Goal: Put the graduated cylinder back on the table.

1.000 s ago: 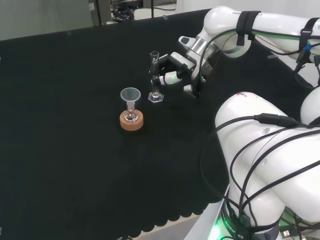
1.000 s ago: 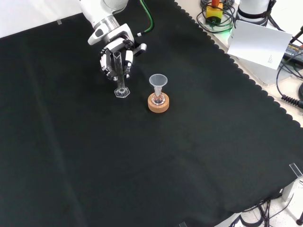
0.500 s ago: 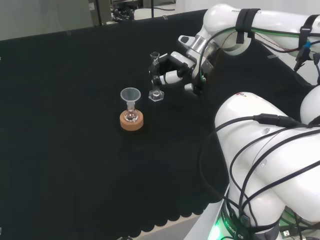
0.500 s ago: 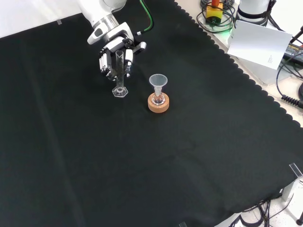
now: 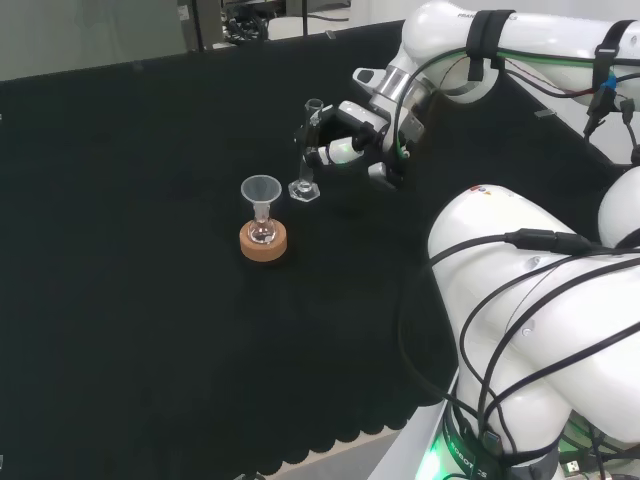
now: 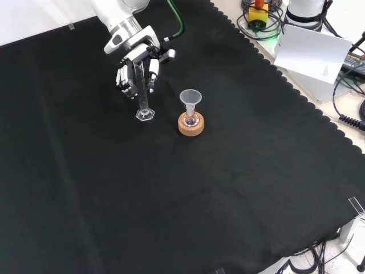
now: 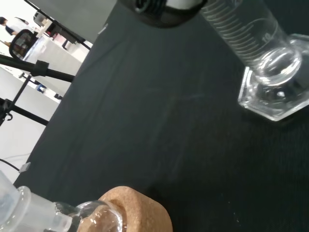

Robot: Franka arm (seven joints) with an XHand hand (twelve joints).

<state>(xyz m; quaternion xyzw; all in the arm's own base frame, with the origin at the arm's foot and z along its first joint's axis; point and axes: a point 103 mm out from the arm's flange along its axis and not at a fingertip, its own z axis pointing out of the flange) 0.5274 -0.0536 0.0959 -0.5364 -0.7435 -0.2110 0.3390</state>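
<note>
The graduated cylinder [image 5: 308, 150], a slim clear tube on a hexagonal foot, leans a little with its foot down at the black cloth. In the front view the graduated cylinder [image 6: 141, 91] stands just left of the funnel. The hand [image 5: 347, 143] is beside its upper half, fingers curled round the tube. Seen from the front, the hand [image 6: 130, 68] has fingers on both sides of the tube. In the wrist view the cylinder's foot [image 7: 275, 94] rests on the cloth, and a dark fingertip [image 7: 159, 8] meets the tube above.
A small round flask with a clear funnel [image 5: 261, 189] sits on a cork ring [image 5: 263, 241] close by the cylinder; from the front the cork ring [image 6: 190, 125] is to its right. The arm's white links [image 5: 530, 300] fill the head view's right. Cables and a white card [image 6: 311, 51] lie beyond the cloth's scalloped edge.
The hand has opened slightly round the cylinder. The tube now leans, and its foot has shifted a little on the cloth. The flask and funnel have not moved.
</note>
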